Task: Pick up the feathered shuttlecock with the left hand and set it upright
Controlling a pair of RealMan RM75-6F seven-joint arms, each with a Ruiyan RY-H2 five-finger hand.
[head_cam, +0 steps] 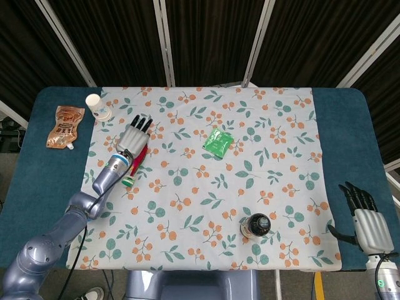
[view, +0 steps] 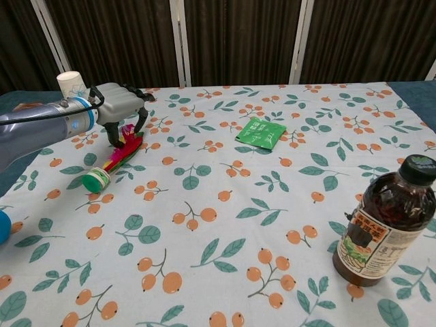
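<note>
At the left of the bench, the feathered shuttlecock lies on its side on the patterned cloth, green base toward the robot and red feathers pointing away. The left hand hangs over the feather end, fingers curled down around it; whether they actually grip it cannot be told. Lifting and standing it upright both remain. The right hand rests far right, fingers extended, holding nothing.
</note>
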